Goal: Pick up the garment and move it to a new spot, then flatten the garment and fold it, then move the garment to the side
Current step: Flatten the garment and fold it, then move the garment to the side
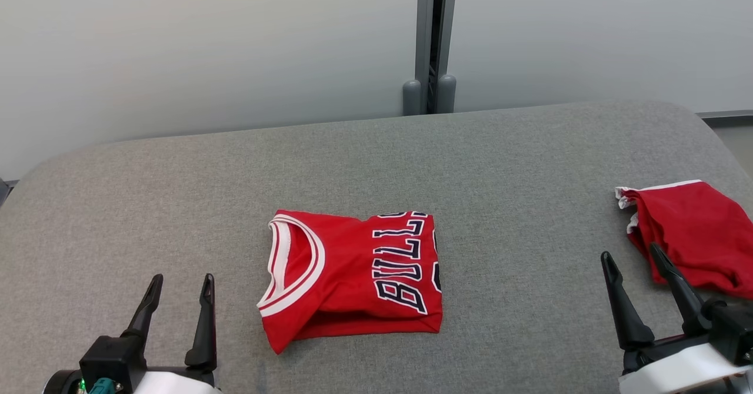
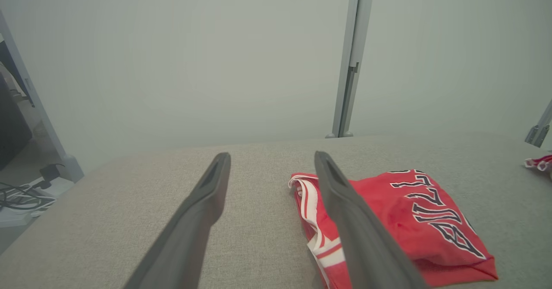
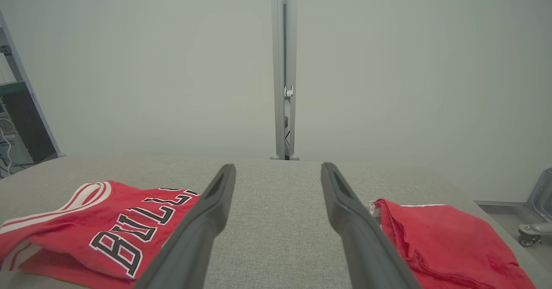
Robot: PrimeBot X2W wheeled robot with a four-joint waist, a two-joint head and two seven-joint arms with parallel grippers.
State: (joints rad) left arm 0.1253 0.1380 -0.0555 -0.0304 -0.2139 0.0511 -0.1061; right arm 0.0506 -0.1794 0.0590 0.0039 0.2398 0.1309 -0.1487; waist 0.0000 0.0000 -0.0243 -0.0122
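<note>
Currently left gripper (image 1: 183, 279) and right gripper (image 1: 630, 253) both gape wide, empty, at the near edge. Jersey (image 1: 353, 276) lies folded mid-table (image 1: 500, 159). Likely next: move it aside. Pinch all layers at both ends, lift low, and keep clear of the red cloth (image 1: 688, 232).

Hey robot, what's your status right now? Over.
Left gripper and right gripper open, empty. Red jersey folded, centre of the grey surface, not yet moved aside. Second red garment by right gripper, apart from jersey.
</note>
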